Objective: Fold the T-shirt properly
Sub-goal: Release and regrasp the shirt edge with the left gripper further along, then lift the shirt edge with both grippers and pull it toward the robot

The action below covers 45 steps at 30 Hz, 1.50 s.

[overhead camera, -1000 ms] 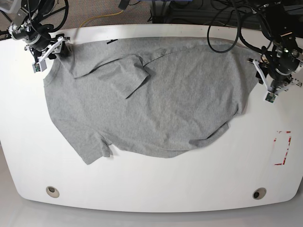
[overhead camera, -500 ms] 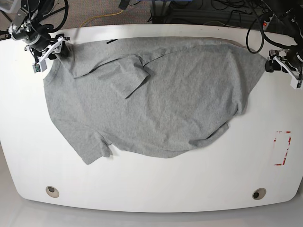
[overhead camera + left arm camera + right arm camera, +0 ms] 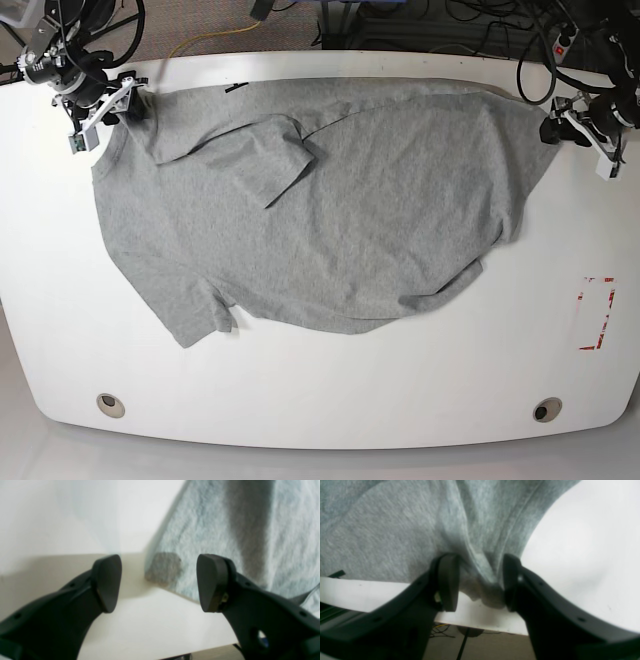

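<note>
T-shirt: lying spread on the white table, covering most of its far half; one sleeve is folding over onto the chest area, the other sleeve is sticking out toward the near-left in the base view.
Left gripper: jaws standing wide apart, nothing between them. It is sitting at the shirt's corner on the base view's right edge.
Left wrist view only: showing a small dark corner of the grey fabric lying on the table between and beyond the two pads, clear of both. The table edge is running behind it. The base view is too coarse to show that gap.
Right gripper: jaws half open at a bunched fold of the T-shirt, not closed on it, right at the table's far edge.
Right wrist view only: showing fabric gathering into ridges that run into the jaws, plus floor and cables below the table lip.
Base view only: showing this gripper at the shirt's far-left corner, and a red-outlined marker on the table near the right side, well apart from the shirt.
Lettering: not visible in any view.
</note>
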Each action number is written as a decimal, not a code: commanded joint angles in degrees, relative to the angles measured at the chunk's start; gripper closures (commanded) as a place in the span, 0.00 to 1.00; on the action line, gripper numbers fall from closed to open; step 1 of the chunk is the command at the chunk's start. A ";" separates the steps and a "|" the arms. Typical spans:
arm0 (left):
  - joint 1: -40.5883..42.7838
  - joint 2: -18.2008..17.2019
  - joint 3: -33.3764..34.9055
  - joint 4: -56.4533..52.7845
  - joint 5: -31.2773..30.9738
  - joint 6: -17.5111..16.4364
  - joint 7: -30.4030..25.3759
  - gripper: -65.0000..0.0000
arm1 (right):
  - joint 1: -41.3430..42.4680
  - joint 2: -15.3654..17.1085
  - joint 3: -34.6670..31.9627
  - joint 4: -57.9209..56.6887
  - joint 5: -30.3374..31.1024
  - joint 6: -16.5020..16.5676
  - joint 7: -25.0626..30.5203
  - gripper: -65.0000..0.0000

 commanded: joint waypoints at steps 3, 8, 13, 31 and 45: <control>2.43 -0.57 3.93 0.18 -3.86 -0.08 1.68 0.33 | 0.09 0.98 0.46 1.23 0.62 0.08 1.02 0.58; 2.52 -0.57 5.52 0.10 -5.97 -0.08 1.59 0.35 | 0.09 0.98 0.38 1.14 0.62 0.08 1.02 0.58; 1.37 1.98 5.61 0.36 -5.88 -0.08 1.41 0.62 | 0.09 0.98 0.38 1.14 0.62 0.08 1.20 0.58; 2.34 2.68 2.97 11.88 -6.06 -0.08 1.41 1.00 | 2.20 -0.34 0.20 -0.79 0.62 0.08 1.02 0.58; 11.48 2.68 -2.31 24.36 -6.23 -0.08 1.68 1.00 | 1.93 -0.69 5.47 -0.88 1.06 0.08 1.02 1.00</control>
